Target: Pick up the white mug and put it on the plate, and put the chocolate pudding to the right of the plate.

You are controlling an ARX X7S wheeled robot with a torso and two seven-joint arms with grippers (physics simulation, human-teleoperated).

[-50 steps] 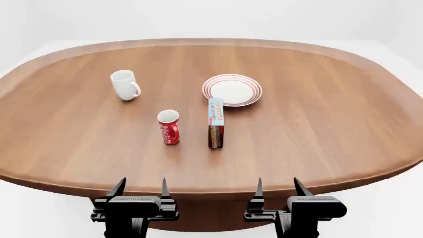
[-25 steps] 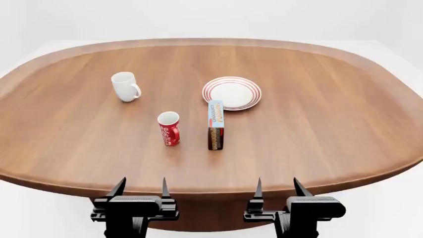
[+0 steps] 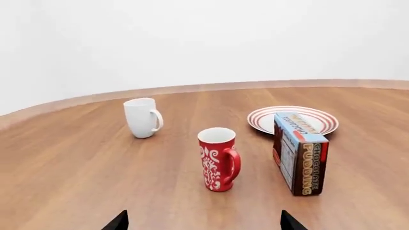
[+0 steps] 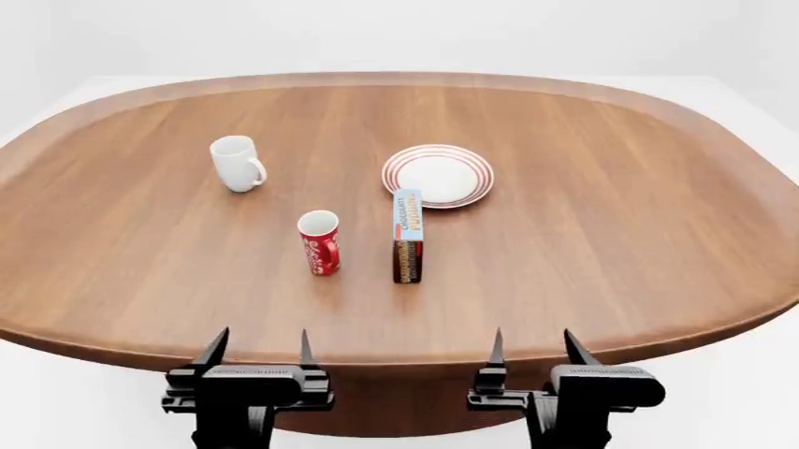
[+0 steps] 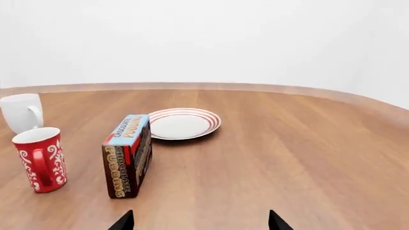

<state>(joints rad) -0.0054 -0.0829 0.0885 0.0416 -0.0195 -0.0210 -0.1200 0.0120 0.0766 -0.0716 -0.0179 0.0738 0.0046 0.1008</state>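
Head view of an oval wooden counter point(image 4: 600, 243) with a raised rim, carrying four objects grouped left of centre. The mug point(image 4: 236, 162) stands upright toward the far left, handle turned to the right and toward the robot, well apart from the other items. The plate point(image 4: 439, 175) lies flat near the centre line, farther from the robot than the pudding point(image 4: 407, 235). The pudding box stands on a narrow long side, its light blue face upward, its far end just beside the plate's near rim; whether the two touch cannot be told. A red cup point(image 4: 318, 241) stands upright just left of the box, with a clear gap between them.

The counter surface to the right of the plate is bare wood out to the right rim, and a broad bare strip separates the objects from the near edge.

The left end effector point(image 4: 256, 348) and right end effector point(image 4: 536, 346) hang at the near edge of the counter, short of it, each with fingers spread and holding nothing. In the wrist views only the finger tips show, at the frame margin.
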